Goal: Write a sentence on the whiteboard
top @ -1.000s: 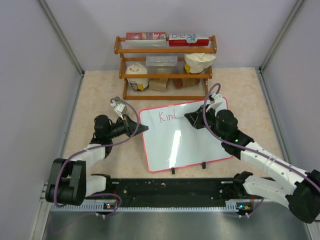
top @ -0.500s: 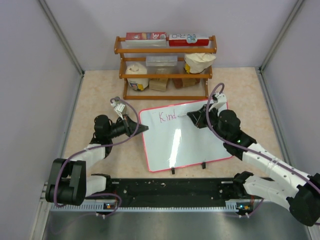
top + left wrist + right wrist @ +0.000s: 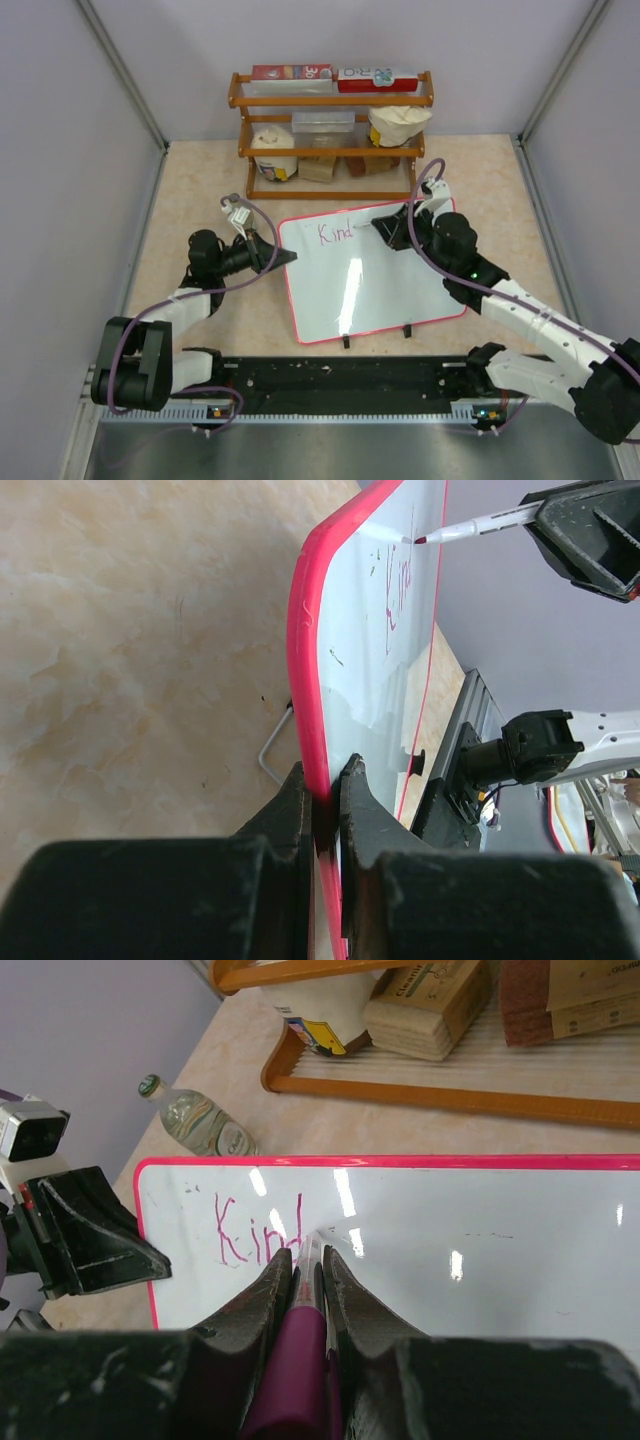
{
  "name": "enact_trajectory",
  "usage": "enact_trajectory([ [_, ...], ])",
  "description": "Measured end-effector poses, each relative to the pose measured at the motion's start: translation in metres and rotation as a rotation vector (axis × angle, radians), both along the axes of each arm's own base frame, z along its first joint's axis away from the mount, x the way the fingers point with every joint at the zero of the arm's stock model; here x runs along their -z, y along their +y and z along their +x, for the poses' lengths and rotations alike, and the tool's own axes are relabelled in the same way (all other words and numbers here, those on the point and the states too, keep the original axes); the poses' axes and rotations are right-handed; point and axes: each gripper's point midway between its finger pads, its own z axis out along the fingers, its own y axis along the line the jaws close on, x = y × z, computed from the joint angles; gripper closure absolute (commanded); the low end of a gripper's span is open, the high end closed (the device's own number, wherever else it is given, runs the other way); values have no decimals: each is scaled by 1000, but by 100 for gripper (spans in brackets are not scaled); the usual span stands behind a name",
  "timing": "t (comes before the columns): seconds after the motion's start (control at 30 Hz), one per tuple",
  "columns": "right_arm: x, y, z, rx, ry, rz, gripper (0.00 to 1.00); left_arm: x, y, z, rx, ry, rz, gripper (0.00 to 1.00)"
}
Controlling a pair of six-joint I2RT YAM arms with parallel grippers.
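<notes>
The whiteboard (image 3: 370, 275), white with a red-pink frame, stands tilted on the table. Pink letters "Kind" (image 3: 336, 233) are on its upper left; they also show in the right wrist view (image 3: 255, 1232). My left gripper (image 3: 285, 257) is shut on the whiteboard's left frame edge (image 3: 305, 680), with one jaw on each side. My right gripper (image 3: 385, 229) is shut on a magenta marker (image 3: 305, 1330), and the marker tip (image 3: 420, 540) touches the board just right of the "d".
A wooden rack (image 3: 330, 135) with boxes, a tub and a bag stands behind the board. A small glass bottle (image 3: 195, 1120) stands on the table left of the board's top. Two black clip feet (image 3: 346, 341) hold the board's near edge.
My right gripper has lifted slightly up and back along the top of the board with the marker. The marker after "Kind" seen a second ago still shows. My left gripper has not moved.
</notes>
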Motion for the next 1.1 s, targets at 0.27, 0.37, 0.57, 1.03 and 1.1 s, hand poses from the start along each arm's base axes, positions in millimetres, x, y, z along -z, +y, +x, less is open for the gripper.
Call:
enact_trajectory([
  [0.27, 6, 1, 2, 0, 10, -14, 100, 0, 0, 0, -1, 2, 0, 100],
  [0.37, 6, 1, 2, 0, 10, -14, 100, 0, 0, 0, -1, 1, 0, 100],
  [0.57, 9, 0, 0, -4, 10, -14, 100, 0, 0, 0, -1, 2, 0, 100],
  [1.03, 22, -3, -14, -28, 23, 0, 100, 1, 0, 0, -2, 3, 1, 100],
  [1.1, 23, -4, -14, -27, 25, 1, 100, 1, 0, 0, -2, 3, 1, 100],
])
